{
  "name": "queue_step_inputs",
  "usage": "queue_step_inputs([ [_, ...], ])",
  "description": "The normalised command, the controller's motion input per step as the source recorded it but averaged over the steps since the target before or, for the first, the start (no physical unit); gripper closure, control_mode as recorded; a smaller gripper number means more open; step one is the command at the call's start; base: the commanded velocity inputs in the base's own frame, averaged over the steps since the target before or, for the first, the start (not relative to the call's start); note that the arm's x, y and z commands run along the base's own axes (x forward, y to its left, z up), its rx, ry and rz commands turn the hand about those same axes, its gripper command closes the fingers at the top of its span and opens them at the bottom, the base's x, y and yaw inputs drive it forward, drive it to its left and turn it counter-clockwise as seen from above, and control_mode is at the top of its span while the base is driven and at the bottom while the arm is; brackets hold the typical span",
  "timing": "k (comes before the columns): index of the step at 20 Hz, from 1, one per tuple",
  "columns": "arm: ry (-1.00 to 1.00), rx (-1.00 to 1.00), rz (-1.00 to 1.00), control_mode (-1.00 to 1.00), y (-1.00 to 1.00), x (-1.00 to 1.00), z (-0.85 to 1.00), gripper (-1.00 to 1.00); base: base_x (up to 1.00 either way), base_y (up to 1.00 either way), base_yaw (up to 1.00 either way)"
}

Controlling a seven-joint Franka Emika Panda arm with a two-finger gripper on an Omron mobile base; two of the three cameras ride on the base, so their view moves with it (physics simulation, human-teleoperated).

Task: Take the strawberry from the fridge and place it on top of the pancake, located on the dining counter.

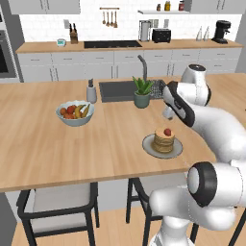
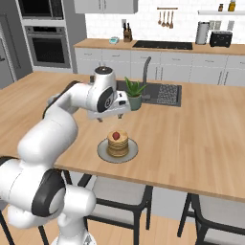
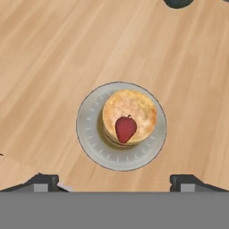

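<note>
Your strawberry (image 3: pixel 125 128) lies on top of the pancake (image 3: pixel 129 115), slightly toward one edge of the stack rather than dead centre, and the stack sits on its grey plate (image 3: pixel 89 134) on the wooden surface (image 1: pixel 38 144) of the dining counter, near its front edge. The pincer (image 3: pixel 114 181) hangs above the plate with its fingers spread wide and nothing between them, so the placing looks done.

The danger now is yourself. If you drop or swing low while pulling away, a fingertip could clip the berry and roll it off the stack, or nudge the plate toward the near edge of the surface. Because the berry rests off-centre, it would take little to tip it over the rim of the pancake. Lift straight up before you turn.

As for containers: the plate holds the pancake and berry; the white bowl (image 1: pixel 75 114) to the left holds mixed fruit; the pot (image 1: pixel 142 99) by the sink (image 1: pixel 116 90) holds a green plant.
</note>
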Motion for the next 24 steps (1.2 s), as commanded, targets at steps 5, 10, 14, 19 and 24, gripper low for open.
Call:
queue_step_inputs([
  [5, -0.11, 0.05, 0.0, -1.0, -0.25, -0.63, 0.3, -1.0, 0.0, 0.0, 0.0],
  [10, -0.11, 0.08, -0.03, -1.0, -0.04, -0.44, 0.87, -1.0, 0.0, 0.0, 0.0],
  [14, -0.09, 0.04, -0.04, -1.0, 0.0, -0.43, 0.72, -1.0, 0.0, 0.0, 0.0],
  [19, -0.05, 0.01, -0.01, -1.0, 0.0, -0.42, 0.49, -1.0, 0.0, 0.0, 0.0],
  [24, -0.02, 0.0, 0.0, -1.0, 0.0, -0.43, 0.09, -1.0, 0.0, 0.0, 0.0],
])
